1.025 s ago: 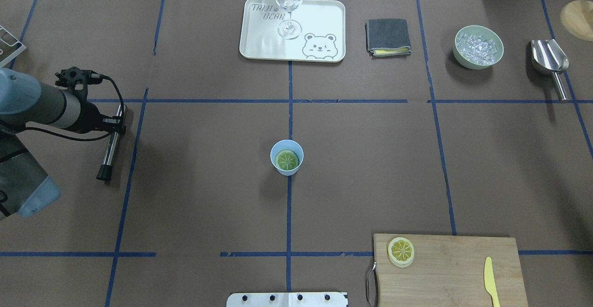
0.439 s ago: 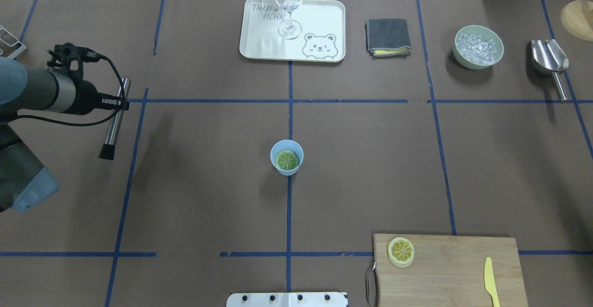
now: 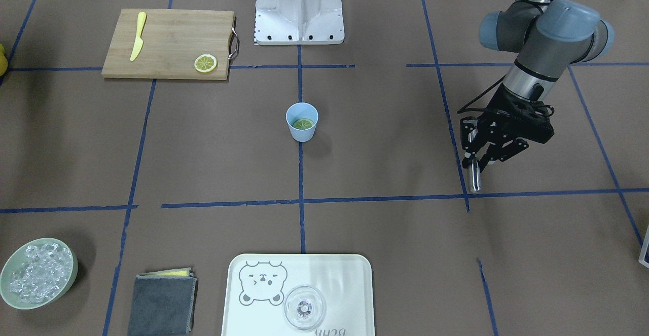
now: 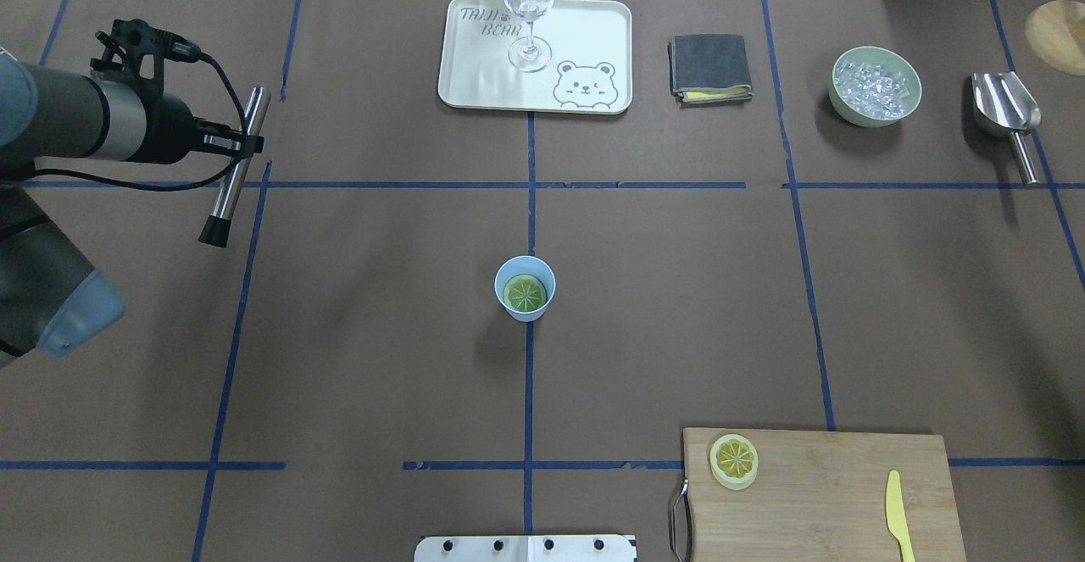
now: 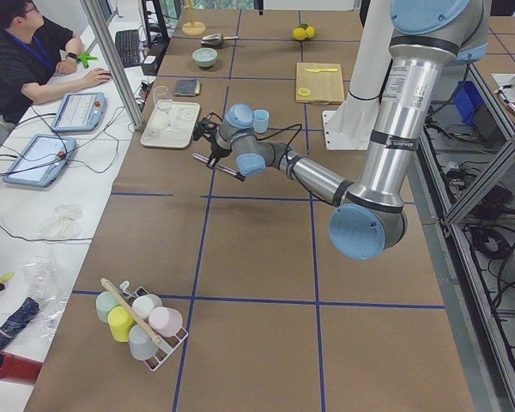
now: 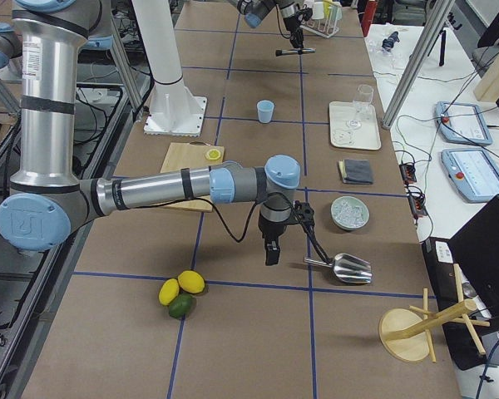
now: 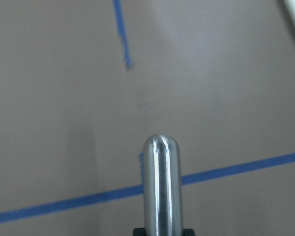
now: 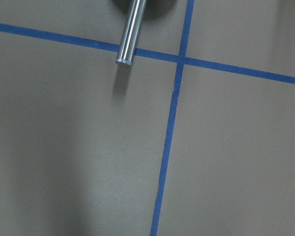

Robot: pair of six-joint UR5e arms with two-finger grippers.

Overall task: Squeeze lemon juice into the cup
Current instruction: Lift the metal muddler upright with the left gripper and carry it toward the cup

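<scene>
1. Table [image 4: 381, 358]: brown paper cover, blue tape lines [image 4: 527, 392] in a grid.
2. White side desk [image 5: 69, 206] along its far edge; aluminium frame posts [image 5: 111, 60] rise there.
3. Grey floor [image 5: 498, 369] beside table; light even, shadows soft.

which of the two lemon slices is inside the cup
The lemon slice lying flat at the bottom of the light-blue cup mid-table; the other slice sits on the wooden cutting board, near its handle.
</scene>
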